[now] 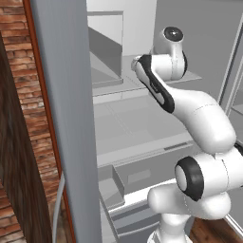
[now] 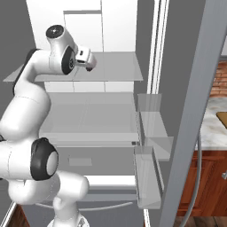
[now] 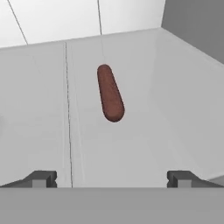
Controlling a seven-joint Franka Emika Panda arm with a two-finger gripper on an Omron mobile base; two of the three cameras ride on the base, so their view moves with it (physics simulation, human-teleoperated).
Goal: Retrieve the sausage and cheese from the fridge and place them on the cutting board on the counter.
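Gripper (image 3: 112, 178) is spread fully wide, nothing between the fingers, nothing held. Two dark fingertips (image 3: 41, 178) show at the bottom of the hand view, far apart.

Counts: one sausage (image 3: 110, 93), one fridge (image 2: 115, 80), two fridge doors swung open, one on each side of the arm. Cheese I can't make out.

Sausage: straight ahead of the gripper, centred between the fingers, well clear of both tips, no contact. It lies flat on the pale grey shelf (image 3: 144, 144), long axis running away from the gripper, far end close to the white back wall (image 3: 57, 19). Dark reddish-brown, rounded ends.

Surface: shelf is smooth pale grey with a seam line left of the sausage in the hand view. A grey side wall sits off to the gripper's right.

Room: in the right base view the gripper (image 2: 88, 62) is inside the fridge at the upper shelf (image 2: 119, 66) level; a wider shelf (image 2: 88, 117) sits below it, then a drawer front. The right door (image 2: 186, 111) carries clear bins (image 2: 150, 115) on its inner face. Beyond that door, a strip of the marble desk (image 2: 213, 128) over reddish wood cabinets (image 2: 208, 181), with a tan corner of the cutting board (image 2: 222, 117) at the frame edge. In the left base view the left door (image 1: 66, 118) stands edge-on, with a brick wall (image 1: 28, 95) behind it.
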